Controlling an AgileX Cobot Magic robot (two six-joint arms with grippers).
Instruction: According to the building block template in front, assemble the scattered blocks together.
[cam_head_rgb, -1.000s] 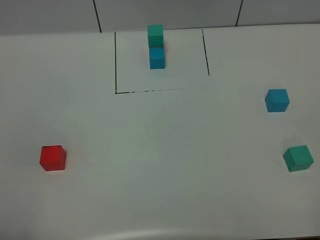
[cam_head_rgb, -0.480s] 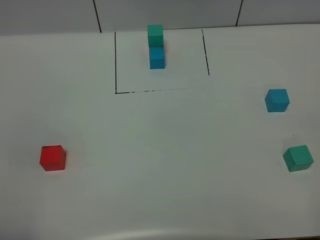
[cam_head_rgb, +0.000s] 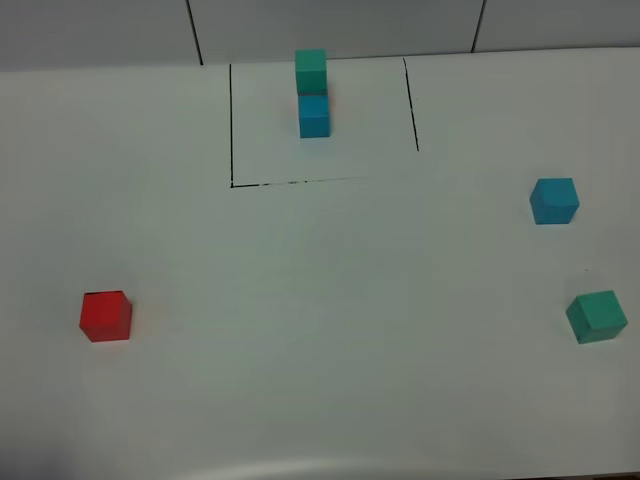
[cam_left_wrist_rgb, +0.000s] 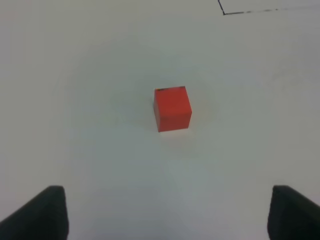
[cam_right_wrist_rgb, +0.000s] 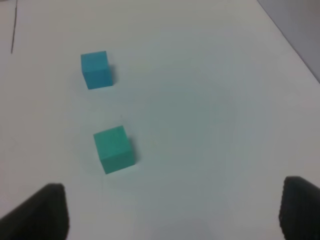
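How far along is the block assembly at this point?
Done: nothing; red cube, blue cube and teal-green cube lie apart. In hand: nothing; left gripper open facing the red cube, right gripper open near the other two. Left: all joining to match the template.

matt red cube (cam_left_wrist_rgb: 172, 108), smooth matt table (cam_head_rgb: 300, 350)

Left gripper (cam_left_wrist_rgb: 162, 215) and right gripper (cam_right_wrist_rgb: 172, 212) both just hang over the table (cam_left_wrist_rgb: 75, 60), jaws spread wide apart, gripping nothing.
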